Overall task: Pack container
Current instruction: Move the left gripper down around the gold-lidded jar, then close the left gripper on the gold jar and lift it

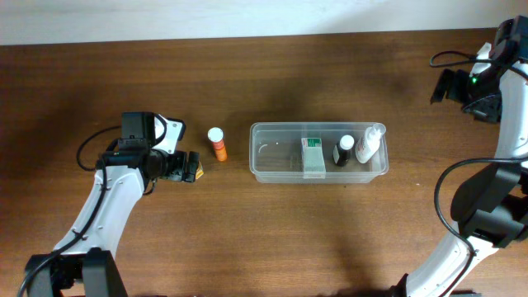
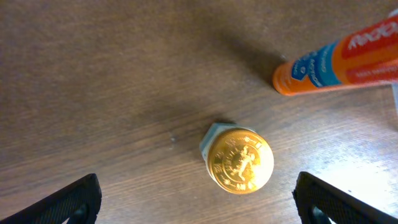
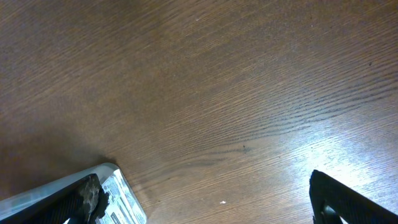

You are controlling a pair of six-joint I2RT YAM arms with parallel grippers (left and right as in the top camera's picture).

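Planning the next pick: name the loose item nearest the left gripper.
The gold-lidded jar, right between the left gripper's open fingers; the orange bottle sits farther off.

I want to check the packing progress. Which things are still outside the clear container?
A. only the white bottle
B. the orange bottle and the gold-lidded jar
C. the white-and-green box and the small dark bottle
B: the orange bottle and the gold-lidded jar are both on the table, left of the container; the other things are inside it.
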